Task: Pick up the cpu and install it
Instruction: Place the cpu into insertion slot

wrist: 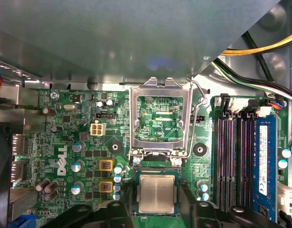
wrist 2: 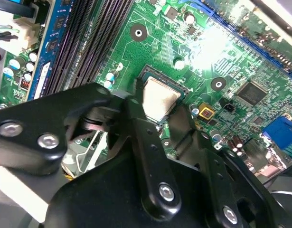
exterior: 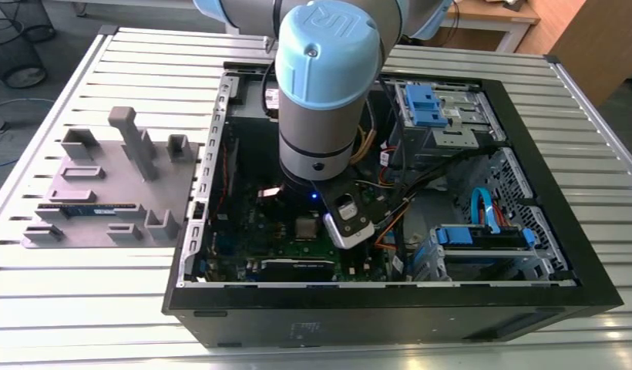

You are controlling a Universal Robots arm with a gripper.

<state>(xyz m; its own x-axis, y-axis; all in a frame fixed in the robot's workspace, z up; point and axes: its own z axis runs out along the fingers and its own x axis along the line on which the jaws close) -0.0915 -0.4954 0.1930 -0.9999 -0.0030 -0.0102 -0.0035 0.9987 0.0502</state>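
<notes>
Black two-finger gripper [wrist 2: 161, 107] is down inside the open PC case [exterior: 563, 297], over the green motherboard [wrist: 65, 142]. Its fingers [wrist 2: 136, 118] are narrow, straddling the small square silver-topped cpu [wrist: 157, 192]. The cpu sits at the socket, just beside the raised metal retention frame [wrist: 159, 85].

one cpu [wrist: 156, 193], one motherboard [wrist: 79, 126], one arm [exterior: 321, 92]

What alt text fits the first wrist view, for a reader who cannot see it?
The silvery square cpu sits in or just over the socket on the green motherboard, with the black pincer straddling it. The socket's metal retention frame is flipped open beside it, and dark memory slots run along one side.
</notes>
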